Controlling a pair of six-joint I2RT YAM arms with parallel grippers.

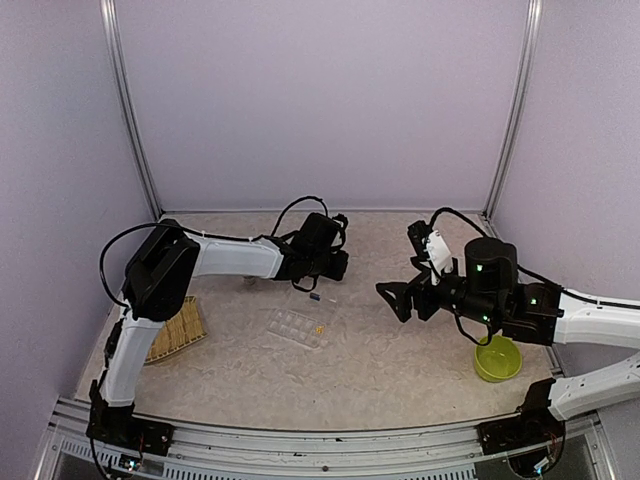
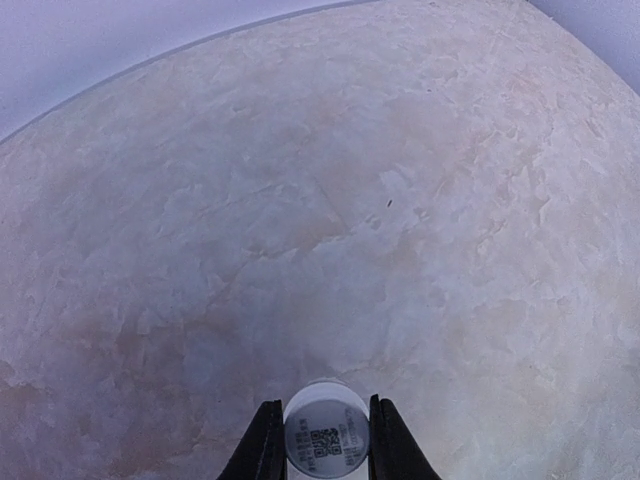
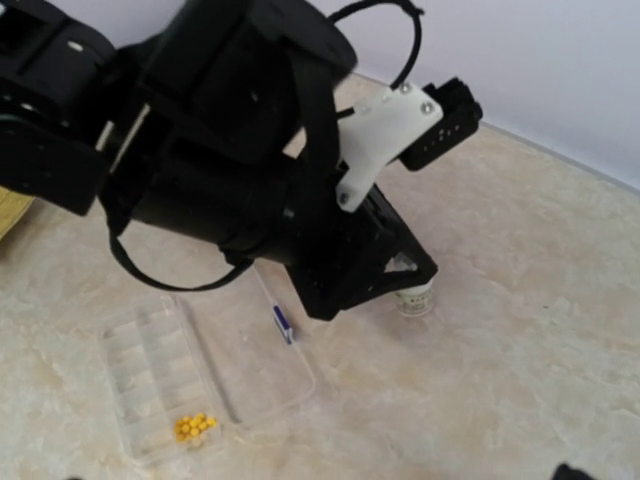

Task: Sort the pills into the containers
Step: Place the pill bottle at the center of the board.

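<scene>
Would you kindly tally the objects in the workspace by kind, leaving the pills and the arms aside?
Clear compartment box: 1
Small white bottle: 1
Lime-green bowl: 1
Woven tray: 1
Total: 4

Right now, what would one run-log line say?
left tool: shut on white bottle | right tool: open | orange pills: in clear box | blue clasp: at lid edge
</scene>
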